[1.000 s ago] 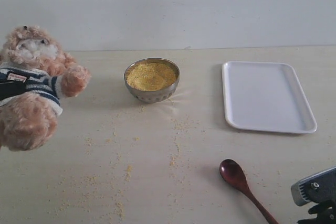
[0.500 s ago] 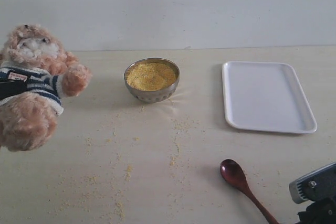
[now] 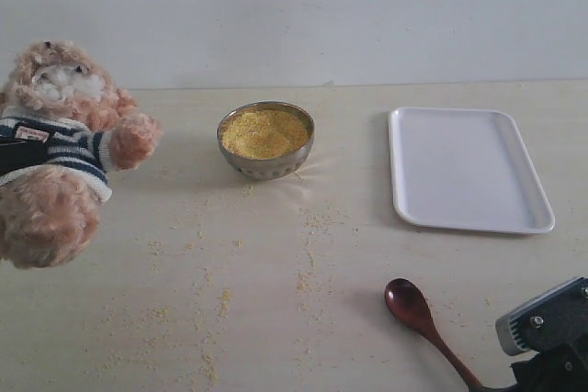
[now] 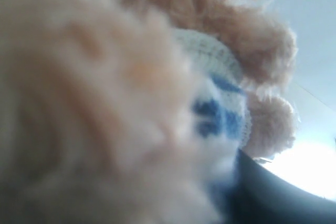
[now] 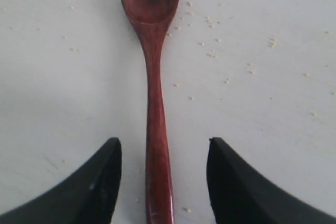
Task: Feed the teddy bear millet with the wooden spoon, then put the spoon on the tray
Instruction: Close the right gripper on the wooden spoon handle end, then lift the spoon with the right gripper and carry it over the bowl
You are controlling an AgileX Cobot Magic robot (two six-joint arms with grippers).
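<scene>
The teddy bear (image 3: 55, 153) hangs tilted at the far left, its striped shirt clamped by my left gripper (image 3: 11, 155), which reaches in from the edge. Bear fur (image 4: 131, 77) fills the left wrist view, with one dark finger (image 4: 278, 195) against it. The wooden spoon (image 3: 418, 314) lies on the table near the front right, bowl up and empty. My right gripper (image 5: 163, 141) stands open, one finger on each side of the spoon's handle (image 5: 156, 103) without touching it. Millet (image 3: 265, 132) heaps a metal bowl (image 3: 265, 164) at the centre back. The tray (image 3: 467, 167) lies empty at the right.
Loose millet specks (image 3: 308, 268) are scattered over the table from the bowl toward the front. The right arm's grey wrist housing (image 3: 542, 323) sits at the front right corner, just right of the spoon handle.
The right arm has crept left toward the spoon handle. The bear still hangs much as before in the left gripper's hold. Spoon, bowl and tray have not moved.
</scene>
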